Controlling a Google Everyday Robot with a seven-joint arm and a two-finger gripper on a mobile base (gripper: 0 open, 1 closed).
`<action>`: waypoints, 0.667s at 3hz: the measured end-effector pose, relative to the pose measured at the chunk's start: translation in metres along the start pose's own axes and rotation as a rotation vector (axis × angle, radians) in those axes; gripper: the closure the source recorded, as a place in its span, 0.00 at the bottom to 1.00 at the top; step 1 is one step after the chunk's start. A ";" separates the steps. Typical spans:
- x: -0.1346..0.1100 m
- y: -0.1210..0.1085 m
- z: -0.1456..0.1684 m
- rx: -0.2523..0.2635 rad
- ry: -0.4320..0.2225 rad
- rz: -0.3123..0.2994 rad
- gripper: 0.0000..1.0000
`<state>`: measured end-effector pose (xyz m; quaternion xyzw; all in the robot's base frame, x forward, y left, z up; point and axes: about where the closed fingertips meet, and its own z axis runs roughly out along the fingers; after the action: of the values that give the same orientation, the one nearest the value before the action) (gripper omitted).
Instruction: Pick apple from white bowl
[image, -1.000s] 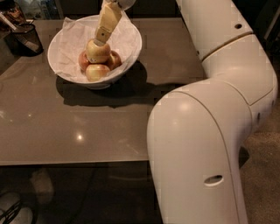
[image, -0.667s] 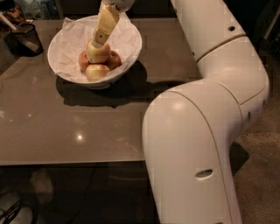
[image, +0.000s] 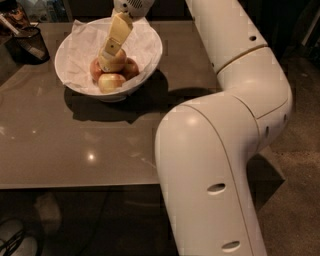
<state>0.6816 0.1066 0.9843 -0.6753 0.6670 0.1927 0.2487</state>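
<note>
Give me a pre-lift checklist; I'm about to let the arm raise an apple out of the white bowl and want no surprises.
1. Gripper is down inside the white bowl: ok.
2. Gripper is at the top apple of the pile: ok.
3. Grip on that apple is secure: cannot tell.
4. Other apples crowd against it and may roll on lift: not ok.
5. Bowl sits flat on the table, away from its edges: ok.
6. Dark mesh cup stands apart, on the bowl's left in the view, clear of a straight lift: ok.
</note>
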 end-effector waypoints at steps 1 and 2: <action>0.003 -0.002 0.010 -0.024 -0.013 0.012 0.16; 0.005 -0.004 0.018 -0.044 -0.026 0.021 0.17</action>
<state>0.6871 0.1134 0.9678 -0.6712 0.6662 0.2187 0.2405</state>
